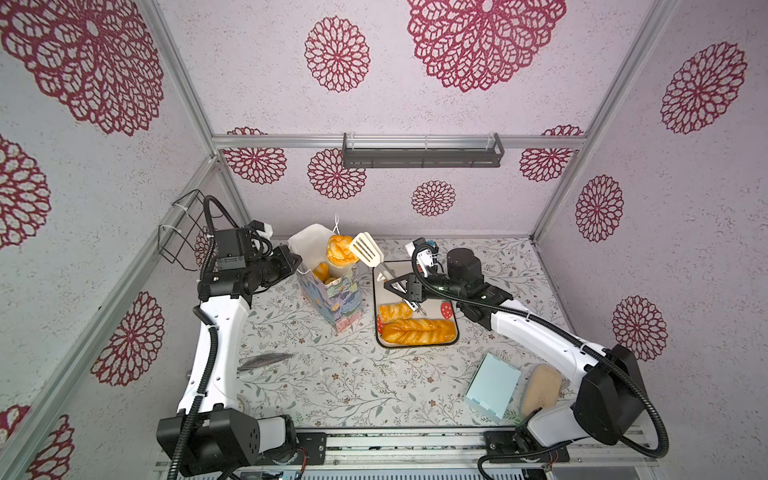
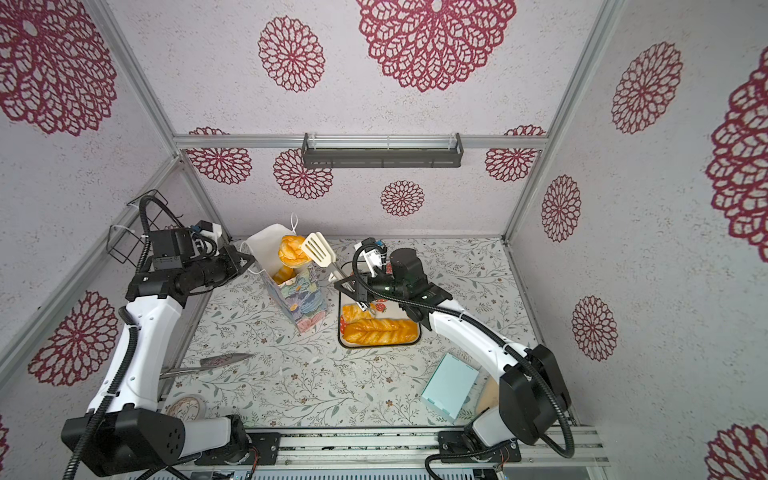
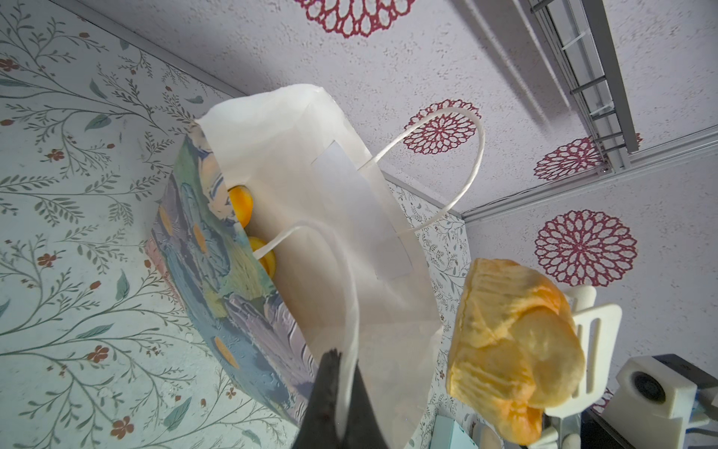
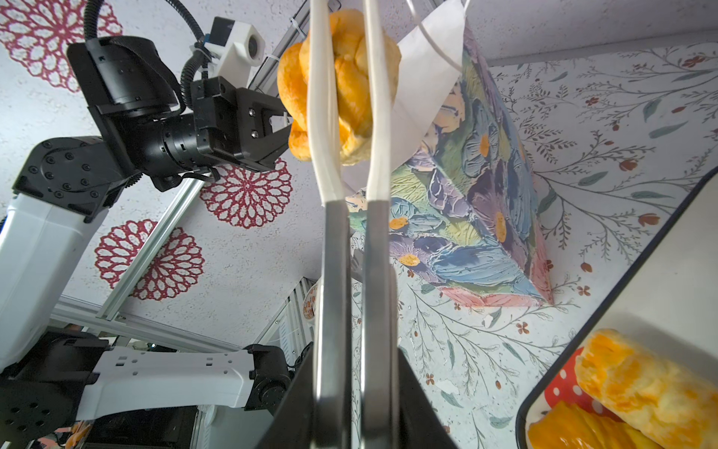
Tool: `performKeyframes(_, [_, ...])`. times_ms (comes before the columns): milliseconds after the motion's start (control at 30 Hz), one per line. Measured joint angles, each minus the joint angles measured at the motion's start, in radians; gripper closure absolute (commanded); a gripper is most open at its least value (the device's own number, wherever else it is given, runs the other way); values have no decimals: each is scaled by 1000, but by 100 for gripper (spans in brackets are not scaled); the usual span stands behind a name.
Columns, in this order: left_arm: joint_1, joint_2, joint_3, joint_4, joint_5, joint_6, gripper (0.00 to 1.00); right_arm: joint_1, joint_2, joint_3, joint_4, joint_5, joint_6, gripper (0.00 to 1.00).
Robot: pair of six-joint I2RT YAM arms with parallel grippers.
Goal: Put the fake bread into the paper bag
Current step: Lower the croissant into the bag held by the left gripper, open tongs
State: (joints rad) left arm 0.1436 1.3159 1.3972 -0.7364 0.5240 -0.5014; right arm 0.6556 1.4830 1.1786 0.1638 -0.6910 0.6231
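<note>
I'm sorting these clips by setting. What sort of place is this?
Probably a staged robot test booth, not a real kitchen: wallpapered panels in an aluminium frame, two robot arms mounted on a base rail, and glossy toy bread.

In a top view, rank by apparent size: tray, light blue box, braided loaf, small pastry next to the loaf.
Largest to smallest in a top view:
1. tray
2. light blue box
3. braided loaf: longer than the box but narrower, so 2 and 3 are close
4. small pastry: clearly smallest
</note>
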Motion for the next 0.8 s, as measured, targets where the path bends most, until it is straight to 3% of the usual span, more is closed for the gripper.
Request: performKeyframes(800, [0, 0, -7, 0, -1, 0, 97, 11, 83, 35, 49, -21, 35, 71])
